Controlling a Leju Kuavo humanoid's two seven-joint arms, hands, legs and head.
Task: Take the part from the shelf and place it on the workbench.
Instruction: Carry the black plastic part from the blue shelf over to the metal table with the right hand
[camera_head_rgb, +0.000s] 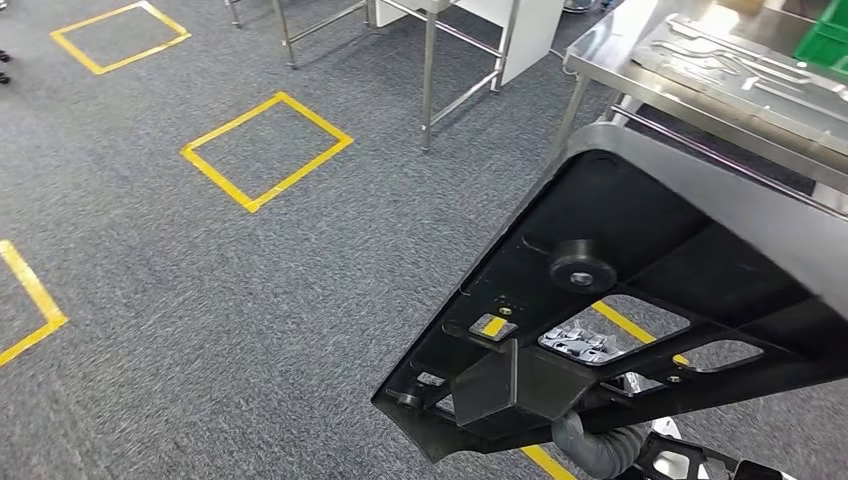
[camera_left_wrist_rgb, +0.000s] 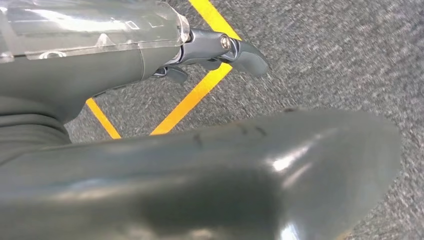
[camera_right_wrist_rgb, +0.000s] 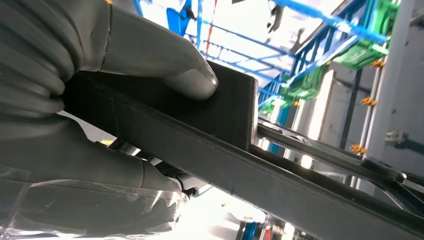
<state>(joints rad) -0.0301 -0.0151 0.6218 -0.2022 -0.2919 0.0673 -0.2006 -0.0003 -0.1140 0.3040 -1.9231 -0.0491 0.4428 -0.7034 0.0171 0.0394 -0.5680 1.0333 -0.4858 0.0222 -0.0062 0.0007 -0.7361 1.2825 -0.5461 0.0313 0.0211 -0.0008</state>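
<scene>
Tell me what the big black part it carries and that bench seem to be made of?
Black part: probably moulded plastic or coated metal, matte black, with cut-out openings and a pale grey rim. Bench: looks like stainless steel, a bright reflective top on thin silver legs. Floor: grey speckled carpet with yellow tape lines.

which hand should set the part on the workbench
Right. The right hand already grips the black part, which hangs near the steel workbench. The left hand holds nothing and points at the carpet.

head view high, facing down at carpet, wrist views close behind hands
</scene>
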